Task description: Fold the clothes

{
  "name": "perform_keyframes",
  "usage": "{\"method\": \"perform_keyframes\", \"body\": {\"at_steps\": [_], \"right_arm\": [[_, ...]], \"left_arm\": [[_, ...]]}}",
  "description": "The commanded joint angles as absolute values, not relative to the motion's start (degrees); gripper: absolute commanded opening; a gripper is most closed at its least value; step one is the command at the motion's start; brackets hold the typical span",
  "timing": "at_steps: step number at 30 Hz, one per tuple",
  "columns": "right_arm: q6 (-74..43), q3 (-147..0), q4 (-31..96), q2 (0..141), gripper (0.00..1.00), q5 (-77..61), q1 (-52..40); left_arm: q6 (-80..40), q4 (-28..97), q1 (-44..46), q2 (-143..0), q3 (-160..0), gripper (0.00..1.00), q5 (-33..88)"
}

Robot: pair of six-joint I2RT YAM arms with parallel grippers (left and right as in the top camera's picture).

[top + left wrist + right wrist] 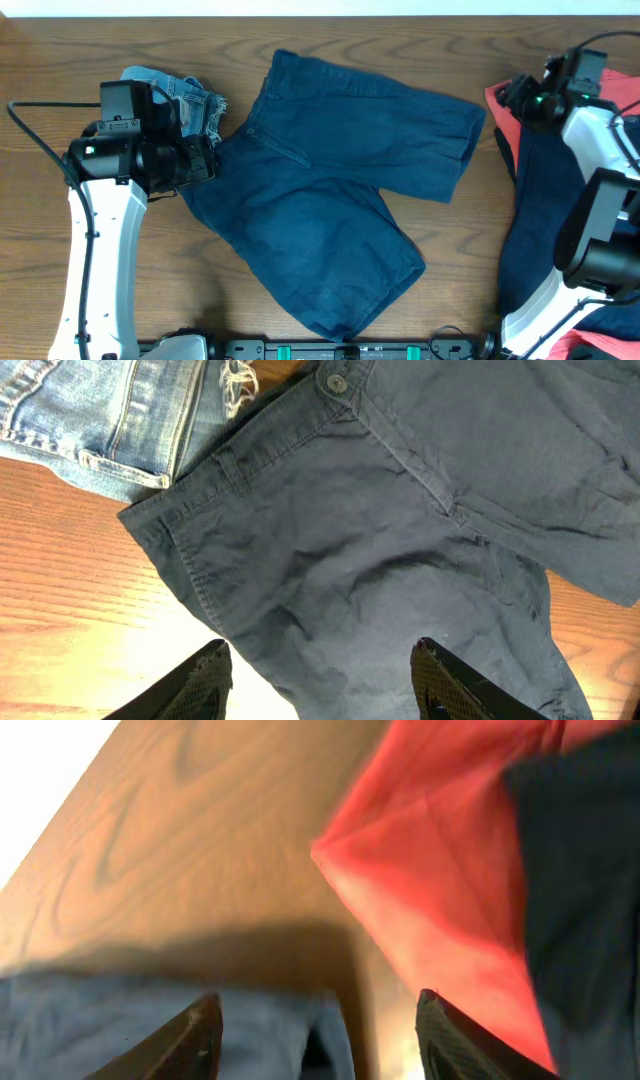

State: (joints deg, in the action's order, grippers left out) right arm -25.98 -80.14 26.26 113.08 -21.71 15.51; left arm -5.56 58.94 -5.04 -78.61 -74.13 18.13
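One pair of navy shorts [330, 190] lies spread out in the middle of the bench [80, 40]. Its waist is on the left side. One leg points to the far right and the other leg points to the near right. One button [337, 382] sits at the waist, seen from the left wrist.

A second navy piece [535, 200] lies at the right side, partly under the right arm [590, 130]. That makes two navy things that can be counted.

One pair of light-blue denim shorts [185, 95] lies at the far left, and the waist of the navy shorts lies over its edge. One red shirt [500, 100] lies at the far right, under the second navy piece. More red cloth shows in the near right corner. You cannot tell if it is the same shirt.

There are two arms, and each has two fingers. The left fingers [445, 680] are wide apart and hold nothing. They hang over the waist end of the navy shorts [380, 530], near its edge. You cannot tell if they touch the cloth.

The right fingers [190, 1040] are wide apart too and hold nothing. They are above the bench, between the leg end of the navy shorts [120, 1020] and the red shirt [430, 870].
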Motion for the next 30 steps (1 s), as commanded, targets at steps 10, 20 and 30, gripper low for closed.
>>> {"method": "perform_keyframes", "body": {"at_steps": [10, 20, 30], "right_arm": [[-14.1, -79.4, 44.4, 109.9, 0.68, -13.0, 5.5], [-15.9, -76.8, 55.1, 112.3, 0.44, -13.9, -2.0], [-20.8, -65.8, 48.8, 112.5, 0.49, -12.6, -3.4]], "left_arm": [[-5.1, 59.5, -2.5, -78.7, -73.3, 0.65, 18.9], [-3.0, 60.6, 4.0, -80.9, -72.3, 0.66, 18.4], [-2.3, 59.7, 4.1, -82.0, -72.3, 0.66, 18.3]]}}
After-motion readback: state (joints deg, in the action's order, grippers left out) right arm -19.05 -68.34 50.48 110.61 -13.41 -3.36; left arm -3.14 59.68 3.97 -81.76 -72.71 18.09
